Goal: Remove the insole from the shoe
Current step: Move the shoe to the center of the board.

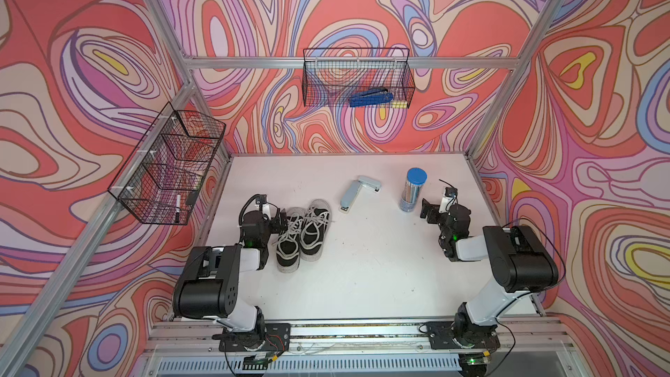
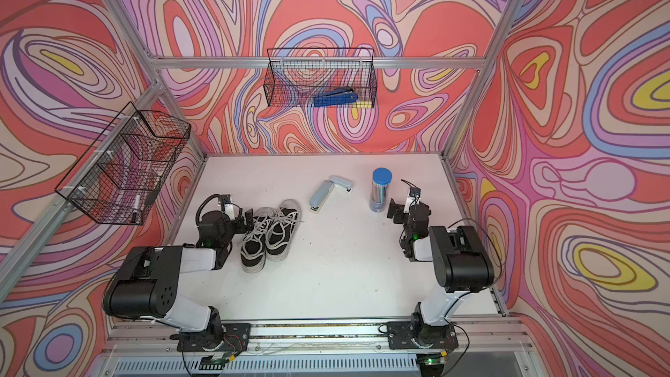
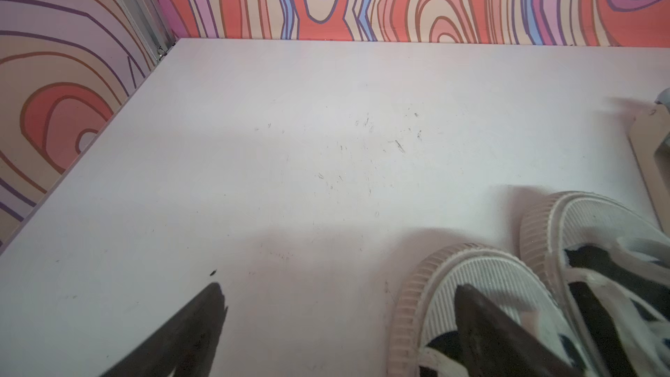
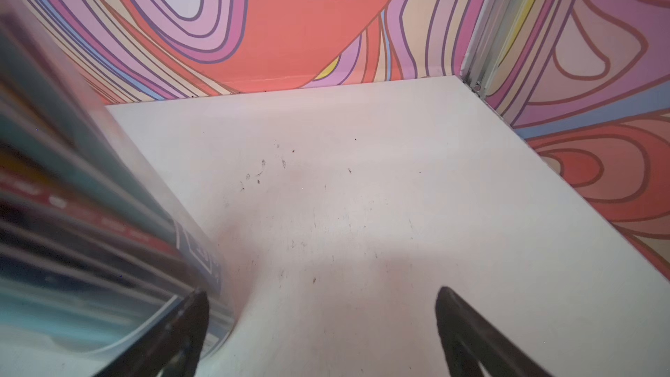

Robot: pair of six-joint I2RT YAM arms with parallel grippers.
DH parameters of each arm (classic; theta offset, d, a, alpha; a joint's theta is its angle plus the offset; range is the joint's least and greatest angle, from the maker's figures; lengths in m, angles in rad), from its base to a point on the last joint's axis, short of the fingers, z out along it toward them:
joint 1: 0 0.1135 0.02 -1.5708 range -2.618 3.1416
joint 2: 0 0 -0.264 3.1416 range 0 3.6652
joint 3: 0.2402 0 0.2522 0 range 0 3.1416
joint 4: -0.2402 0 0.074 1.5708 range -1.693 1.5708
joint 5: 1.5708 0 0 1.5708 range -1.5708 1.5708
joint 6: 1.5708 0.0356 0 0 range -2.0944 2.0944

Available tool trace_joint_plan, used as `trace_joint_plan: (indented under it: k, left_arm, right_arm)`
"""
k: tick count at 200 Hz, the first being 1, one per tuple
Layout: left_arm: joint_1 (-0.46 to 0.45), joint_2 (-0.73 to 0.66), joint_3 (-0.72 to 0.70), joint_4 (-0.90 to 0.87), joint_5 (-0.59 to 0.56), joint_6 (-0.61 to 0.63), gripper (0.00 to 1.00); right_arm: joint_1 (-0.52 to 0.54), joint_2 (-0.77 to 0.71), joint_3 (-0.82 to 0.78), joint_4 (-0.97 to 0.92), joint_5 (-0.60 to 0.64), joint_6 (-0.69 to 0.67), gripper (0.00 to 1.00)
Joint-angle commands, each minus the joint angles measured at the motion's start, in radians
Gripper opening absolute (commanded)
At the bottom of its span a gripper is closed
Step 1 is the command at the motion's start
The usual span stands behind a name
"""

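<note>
Well, shoes (image 1: 311, 233) near L table (image 1: 380, 266) edge; ctr open.

Black shoes (image 1: 314, 235) with white laces and soles, a pale blue stapler (image 1: 351, 195), a blue-lidded tube (image 1: 411, 194), red-pink swirled walls (image 1: 362, 1).

Grey stapler (image 1: 359, 192), blue-lidded tube (image 1: 412, 190)

From my right wrist camera, the right gripper (image 4: 322, 295) has its two black fingers (image 4: 460, 320) spread wide, with only the scuffed white desk (image 4: 362, 175) between them. One fingertip sits just beside a clear plastic cylinder (image 4: 90, 212) whose striped, coloured contents are too blurred to identify. The desk's far edge meets a swirling pink-and-red patterned wall (image 4: 290, 30), and a silver aluminium post (image 4: 486, 41) stands at the corner.
</note>
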Motion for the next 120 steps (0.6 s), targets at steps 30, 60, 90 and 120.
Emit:
trace_joint_plan:
  k: [30,60,90,120]
  left_arm:
    - [-0.001,0.003,-0.005,0.026,0.002,0.008,1.0]
    - [-0.001,0.002,-0.007,0.028,0.002,0.008,1.0]
    - [0.0,0.002,-0.005,0.027,0.004,0.008,1.0]
    - [0.0,0.003,-0.006,0.027,0.003,0.01,1.0]
  right_arm:
    - [0.003,-0.001,0.012,-0.002,-0.003,-0.007,0.98]
    - [0.004,-0.001,0.012,-0.002,-0.003,-0.008,0.98]
    - [0.003,-0.001,0.012,-0.003,-0.004,-0.007,0.98]
    - [0.004,0.0,0.013,-0.004,-0.004,-0.007,0.98]
